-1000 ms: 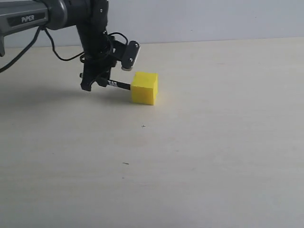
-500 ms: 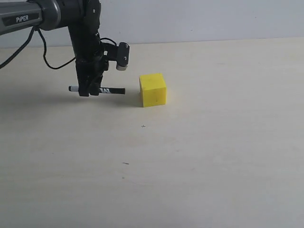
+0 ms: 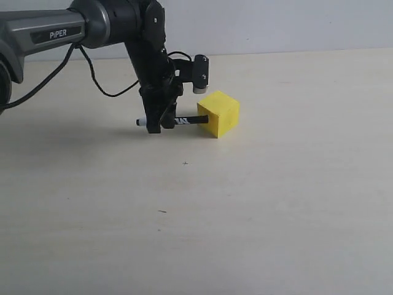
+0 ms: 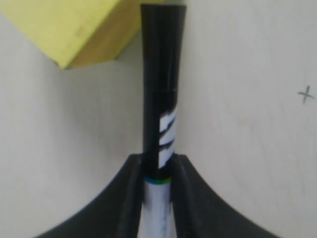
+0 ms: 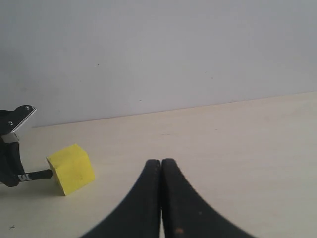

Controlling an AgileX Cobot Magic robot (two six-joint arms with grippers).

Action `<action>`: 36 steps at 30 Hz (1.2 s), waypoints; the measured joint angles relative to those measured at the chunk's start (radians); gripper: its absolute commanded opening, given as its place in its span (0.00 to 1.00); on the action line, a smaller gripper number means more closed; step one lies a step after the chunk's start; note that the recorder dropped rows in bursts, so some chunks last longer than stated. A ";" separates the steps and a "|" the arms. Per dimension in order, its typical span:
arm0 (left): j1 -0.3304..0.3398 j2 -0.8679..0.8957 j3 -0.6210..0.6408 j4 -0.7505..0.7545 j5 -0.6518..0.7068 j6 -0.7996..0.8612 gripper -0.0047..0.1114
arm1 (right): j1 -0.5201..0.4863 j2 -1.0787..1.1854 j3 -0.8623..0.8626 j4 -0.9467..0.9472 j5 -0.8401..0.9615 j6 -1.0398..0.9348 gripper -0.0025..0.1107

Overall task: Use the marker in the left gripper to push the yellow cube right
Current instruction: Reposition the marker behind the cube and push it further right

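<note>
Nearest its own camera, the right gripper (image 5: 161,164) hangs with jaws pressed together on nothing. On the pale counter (image 3: 258,221), at about 10 o'clock from the exterior view's centre, the left gripper (image 3: 155,125) clamps the marker (image 3: 184,120) around its white barrel. The marker lies level, long axis 9-to-3, black cap end pointing to 3 o'clock and seemingly touching the yellow cube (image 3: 220,114) at 1 o'clock. The cube looks light, rigid, prone to twisting; push its face centrally.
</note>
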 measured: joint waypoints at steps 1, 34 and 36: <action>0.005 0.000 0.000 0.000 0.006 0.000 0.04 | 0.000 0.000 0.000 0.000 0.000 0.000 0.02; -0.004 0.015 0.000 0.079 -0.107 -0.309 0.04 | 0.000 0.000 0.000 0.000 0.000 0.000 0.02; -0.004 0.015 0.000 0.107 -0.104 -0.336 0.04 | 0.000 0.000 0.000 0.000 0.000 0.000 0.02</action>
